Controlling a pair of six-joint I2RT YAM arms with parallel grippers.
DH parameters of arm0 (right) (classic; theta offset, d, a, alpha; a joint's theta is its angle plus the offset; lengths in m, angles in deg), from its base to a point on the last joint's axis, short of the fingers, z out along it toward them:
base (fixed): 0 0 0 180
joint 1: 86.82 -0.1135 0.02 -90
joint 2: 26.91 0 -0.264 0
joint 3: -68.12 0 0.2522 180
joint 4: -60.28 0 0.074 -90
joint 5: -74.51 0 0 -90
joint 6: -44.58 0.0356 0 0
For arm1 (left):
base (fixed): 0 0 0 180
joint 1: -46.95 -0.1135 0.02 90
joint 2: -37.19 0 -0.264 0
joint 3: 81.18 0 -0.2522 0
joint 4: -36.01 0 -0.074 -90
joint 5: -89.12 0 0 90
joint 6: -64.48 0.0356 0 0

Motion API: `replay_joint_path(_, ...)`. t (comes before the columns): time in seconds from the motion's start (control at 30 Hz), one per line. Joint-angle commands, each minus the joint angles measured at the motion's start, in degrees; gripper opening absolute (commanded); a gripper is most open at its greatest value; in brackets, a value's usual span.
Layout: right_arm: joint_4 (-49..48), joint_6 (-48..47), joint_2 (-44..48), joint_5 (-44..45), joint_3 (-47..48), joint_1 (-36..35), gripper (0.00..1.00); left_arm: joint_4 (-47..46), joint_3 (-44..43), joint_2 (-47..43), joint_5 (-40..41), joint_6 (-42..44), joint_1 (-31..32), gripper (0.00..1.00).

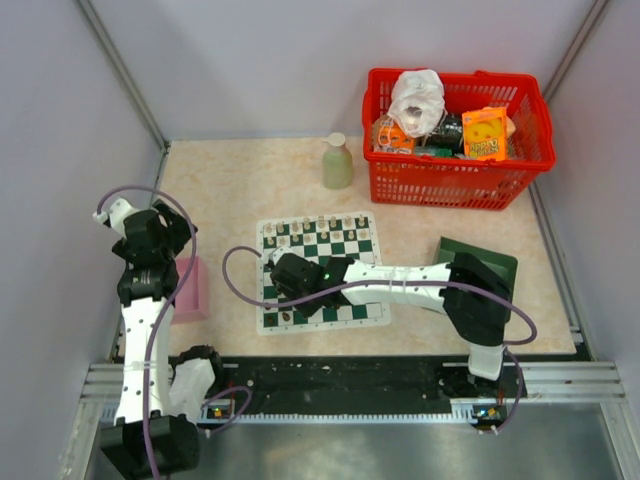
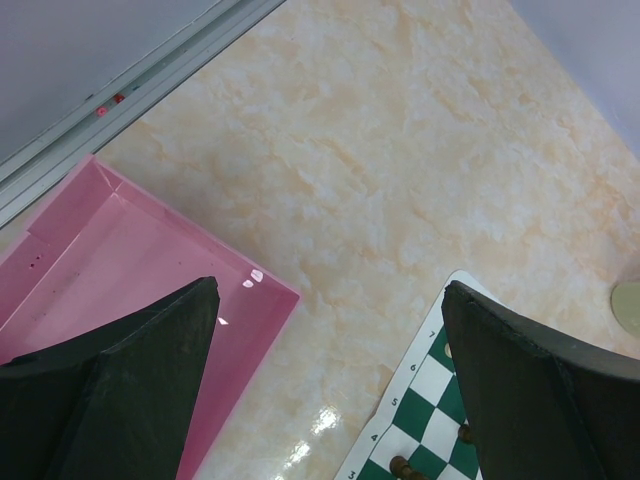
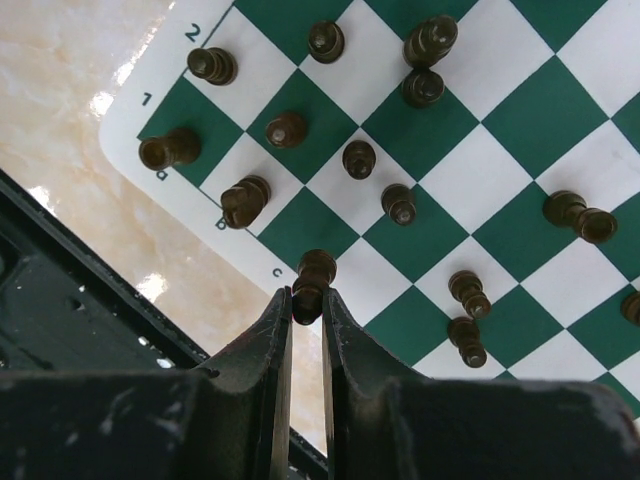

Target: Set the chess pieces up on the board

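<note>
From above, we see the green-and-white board point(image 1: 340, 242) at the middle of the table point(image 1: 250, 190). A row of chess pieces point(image 1: 320, 228) lines its 12 o'clock edge. The right gripper point(image 1: 300, 300) reaches over its 7 o'clock corner. The left gripper point(image 1: 160, 235) hangs at 9 o'clock, above a pink tray point(image 1: 192, 290). A bottle point(image 1: 337, 163) stands at 12 o'clock, a red basket point(image 1: 455, 185) at 1 o'clock, and a dark green tray point(image 1: 490, 262) at 3 o'clock.

On the left wrist camera, the left gripper point(image 2: 328, 290) has its fingers spread wide apart and holds nothing. The pink tray point(image 2: 120, 260) lies at 9 o'clock and a board corner point(image 2: 425, 400) at 5 o'clock.

On the right wrist camera, the right gripper point(image 3: 306, 300) is clamped on a dark piece point(image 3: 316, 270) at the board's point(image 3: 500, 130) edge, beside the letter c. More dark chess pieces point(image 3: 358, 158) are scattered from 10 to 4 o'clock.
</note>
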Motion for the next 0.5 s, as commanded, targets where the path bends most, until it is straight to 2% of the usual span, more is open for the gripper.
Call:
replay_joint_path(0.0, -1.86, 0.35, -1.36, 0.39, 3.44, -0.12, 0.1, -1.75, 0.29, -0.97, 0.5, 0.28, -0.29, 0.99)
replay_joint_path(0.47, -3.53, -0.1, -3.82, -2.16, 3.27, -0.12, 0.1, -2.28, 0.72, -0.44, 0.5, 0.19, -0.38, 0.99)
